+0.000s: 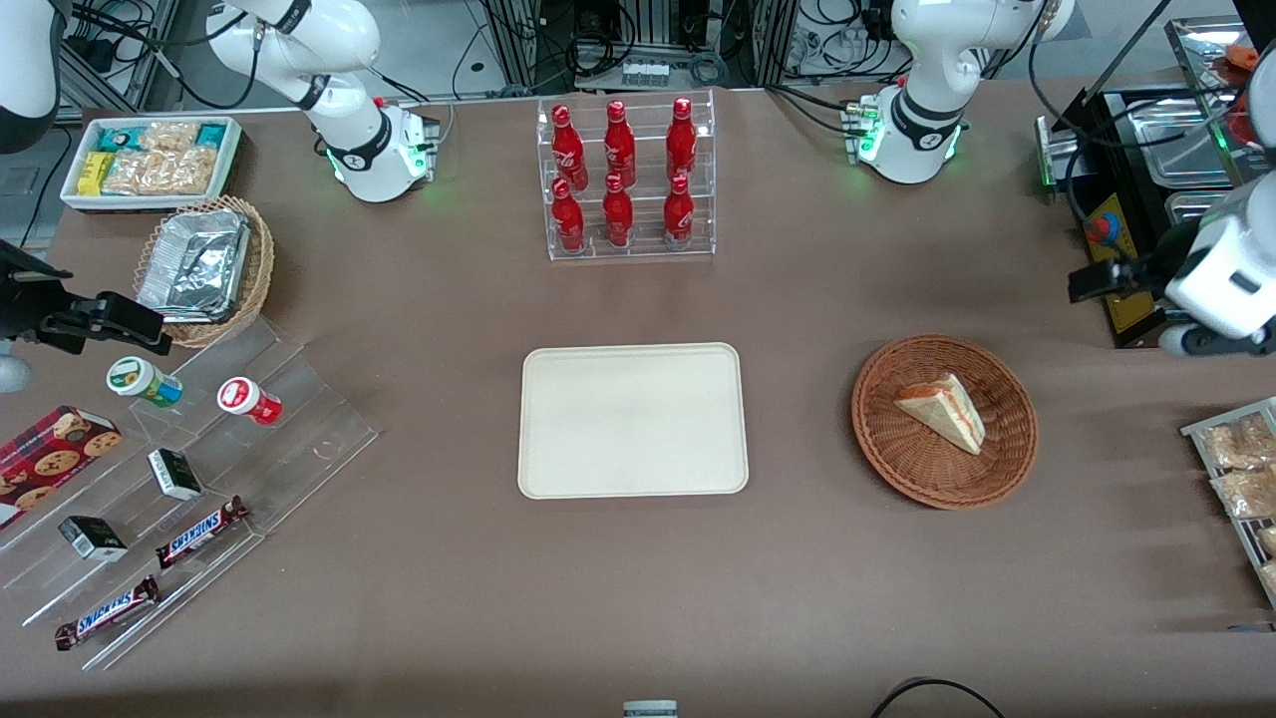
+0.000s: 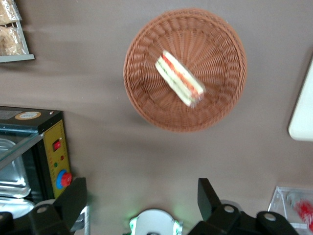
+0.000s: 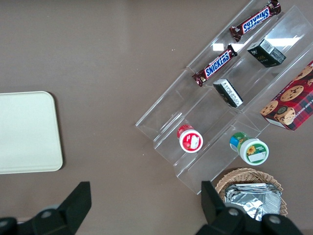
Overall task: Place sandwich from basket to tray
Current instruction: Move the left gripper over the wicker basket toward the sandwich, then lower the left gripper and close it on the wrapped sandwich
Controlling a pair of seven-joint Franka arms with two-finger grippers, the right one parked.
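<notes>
Above table [image 1: 797, 598], end effector [image 2: 142, 203] hovers spread wide, clear of basket [image 2: 146, 98].

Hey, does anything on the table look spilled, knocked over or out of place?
Nothing stands out. The sandwich lies in the basket, the tray is bare, and the gripper hangs open, above the table beside the basket.

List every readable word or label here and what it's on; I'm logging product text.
"SNICKERS": two chocolate bars on the clear stepped stand.
Unreadable: white script on the red bottles, cookie box, two small dark boxes, two tubs, oven panel.
No text: sandwich, basket, tray.
The gripper hangs above the table beside the basket, fingers open.
</notes>
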